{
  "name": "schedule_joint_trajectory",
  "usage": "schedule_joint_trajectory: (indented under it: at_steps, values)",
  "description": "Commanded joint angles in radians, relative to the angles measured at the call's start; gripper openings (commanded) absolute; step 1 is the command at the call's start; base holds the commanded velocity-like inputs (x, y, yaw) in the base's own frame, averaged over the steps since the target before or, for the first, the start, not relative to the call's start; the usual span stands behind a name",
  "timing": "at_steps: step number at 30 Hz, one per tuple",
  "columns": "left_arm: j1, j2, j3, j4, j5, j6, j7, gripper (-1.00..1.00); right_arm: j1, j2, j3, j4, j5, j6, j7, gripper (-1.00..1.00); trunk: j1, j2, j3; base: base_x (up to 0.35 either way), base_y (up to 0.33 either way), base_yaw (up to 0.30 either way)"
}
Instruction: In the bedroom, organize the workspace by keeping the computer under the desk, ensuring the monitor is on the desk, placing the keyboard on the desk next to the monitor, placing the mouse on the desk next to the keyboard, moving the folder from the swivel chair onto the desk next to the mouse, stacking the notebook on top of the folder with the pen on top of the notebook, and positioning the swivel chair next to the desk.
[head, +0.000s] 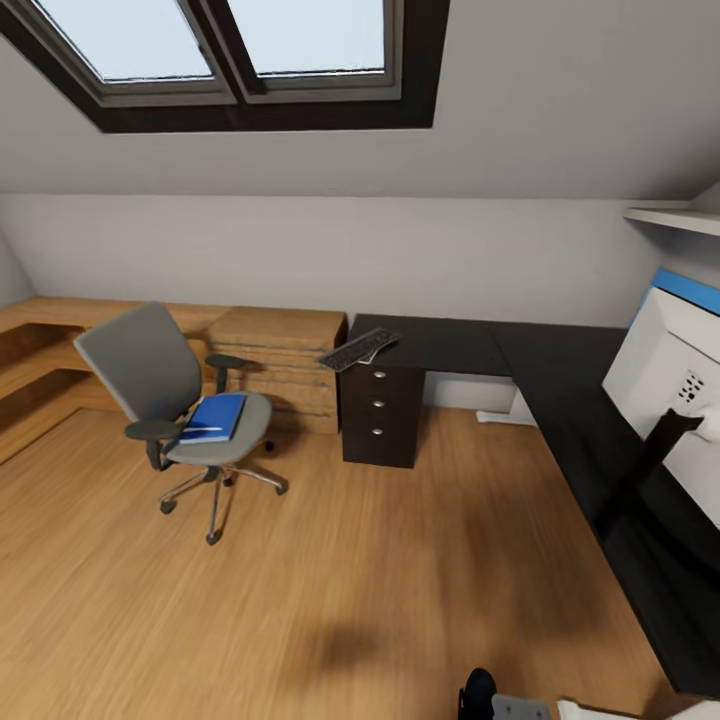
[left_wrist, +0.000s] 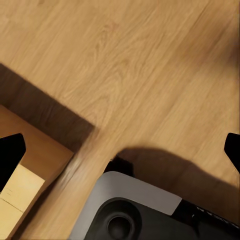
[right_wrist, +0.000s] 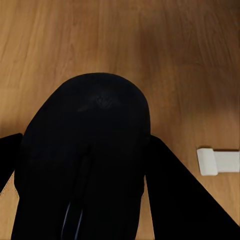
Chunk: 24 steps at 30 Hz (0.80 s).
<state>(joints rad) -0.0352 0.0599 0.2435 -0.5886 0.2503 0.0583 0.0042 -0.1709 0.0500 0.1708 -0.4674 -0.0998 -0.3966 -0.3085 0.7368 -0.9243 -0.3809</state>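
Note:
The grey swivel chair (head: 165, 385) stands on the wood floor left of the desk (head: 450, 345), a gap away from it. The blue folder (head: 216, 417) lies on its seat, with the thin white pen (head: 200, 430) across its near edge. On the desk's corner above the drawer unit (head: 380, 412), the keyboard (head: 358, 350) lies at an angle. The monitor (head: 668, 385) stands on the desk's right wing, white back towards me. My right gripper (right_wrist: 85, 195) is shut on the black mouse (right_wrist: 95, 125), above the floor. My left gripper (left_wrist: 120, 150) is open and holds nothing.
A light-wood chest (head: 280, 360) sits between chair and drawer unit, with low wooden platforms (head: 40, 340) running left along the wall. Skylights (head: 230, 45) are set in the sloped ceiling. A white desk foot (right_wrist: 217, 161) rests on the floor. A shelf (head: 675, 215) hangs at upper right.

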Motion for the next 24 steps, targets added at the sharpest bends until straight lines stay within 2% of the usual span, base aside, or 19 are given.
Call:
schedule_joint_trajectory:
  at_steps: [1, 24]
  values:
    - [0.000, 0.000, 0.000, -0.002, 0.010, 0.006, 0.000, 1.00, -0.001, -0.001, 0.009, 0.000, -0.014, -0.005, -0.006, -1.00, 0.001, -0.001, -0.001, 0.328, 0.000, 0.000]
    - [0.000, -0.001, 0.000, -0.002, 0.010, 0.006, 0.000, 1.00, -0.001, -0.001, 0.009, 0.000, -0.014, -0.005, -0.006, -1.00, 0.001, -0.001, -0.001, 0.328, 0.000, 0.000]
